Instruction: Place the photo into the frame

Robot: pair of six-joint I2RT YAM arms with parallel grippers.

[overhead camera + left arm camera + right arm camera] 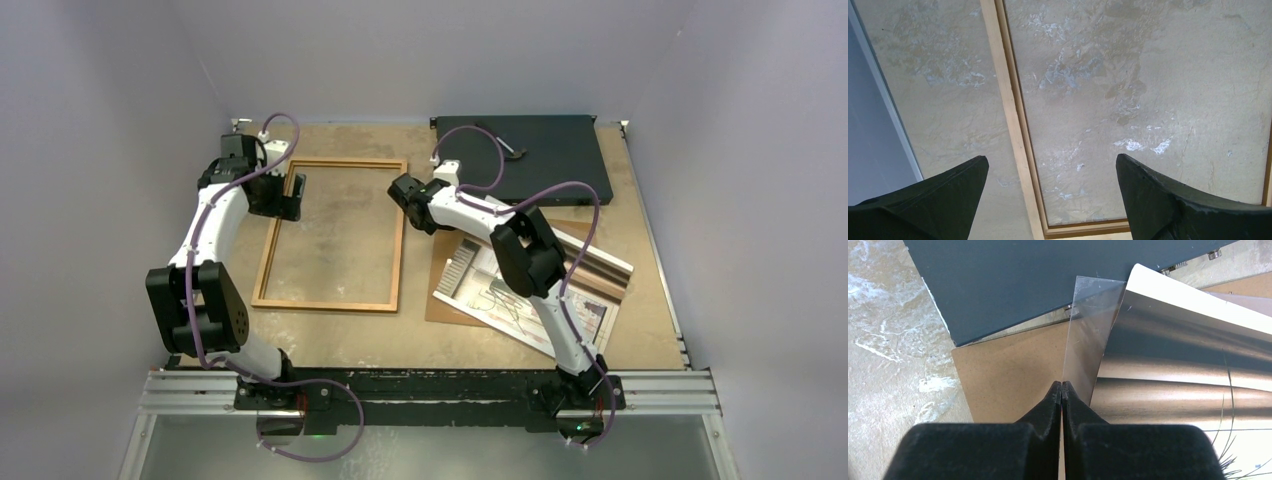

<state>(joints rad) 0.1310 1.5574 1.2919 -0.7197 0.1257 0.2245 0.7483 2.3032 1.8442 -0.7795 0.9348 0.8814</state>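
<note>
Your left gripper (1050, 157) hangs released, jaws spread wide, above the left rail of the frame (400, 250), probably so it can pin the wood down if the frame slides. The frame lies flat on the bench (330, 340) with the bench surface showing through its opening, so nothing is loaded in it yet. Just right of the frame, your right gripper (1062, 385) is clenched tight. Its tips meet at the left edge of a clear sheet (1093, 330), but you cannot tell whether that thin edge is actually caught between them. The clear sheet lies over a brown hardboard sheet (1013, 370) and runs under the edge of the photo (1173, 370). The photo rests face up on the hardboard, skewed, apart from the frame and partly beneath your right forearm in the overhead view. Beyond both sits a black flat box (1023, 280). Judging by this layout, the stack needs separating before the photo can travel left.
</note>
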